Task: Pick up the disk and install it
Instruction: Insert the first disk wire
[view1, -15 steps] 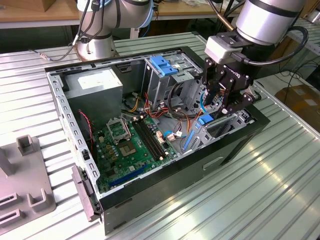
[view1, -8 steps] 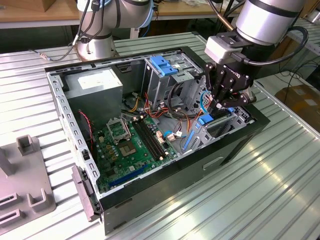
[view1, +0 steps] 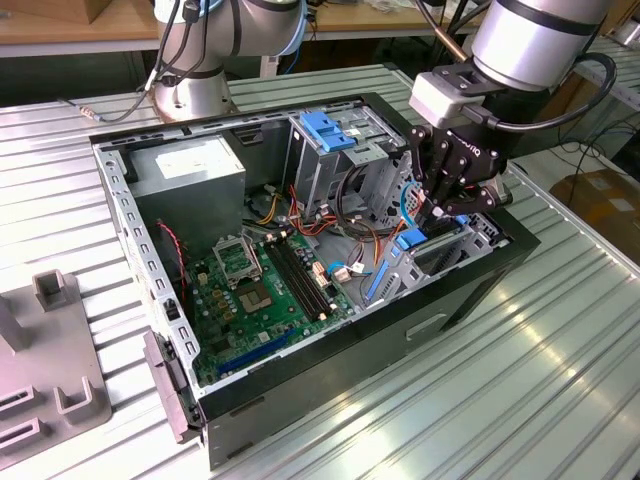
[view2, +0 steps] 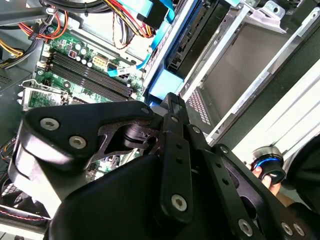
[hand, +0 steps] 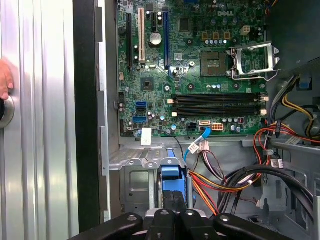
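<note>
I am looking at the open computer case (view1: 350, 360), which is lying on its side on the ribbed metal counter (view1: 500, 400). The arm is reaching down into the case at the exterior view's right, and the pincer (view1: 432, 212) is standing at the metal drive bay there.

The disk (view1: 411, 239) is sitting tilted in this bay, just beside the green motherboard (view1: 260, 290). Its bright blue end is showing directly under the pincer. In the first wrist view the pincer (hand: 175, 202) is narrow - the two fingers are lying almost together, and their tips are meeting the blue end of the disk (hand: 170, 175). In the second wrist view I am seeing the same: the pincer (view2: 172, 100) is touching the blue part of the disk (view2: 161, 85). Whether it is gripping this part or only resting against it, I cannot tell.

Red, yellow and black cables (hand: 220, 180) are running near the bay. The grey power-supply box (view1: 190, 170) is sitting at the far corner of the case, and a blue latch (view1: 325, 130) is lying on top of the drive cage beside it. A person's hand (hand: 4, 80) is resting on the counter outside the case - well apart from the disk.
</note>
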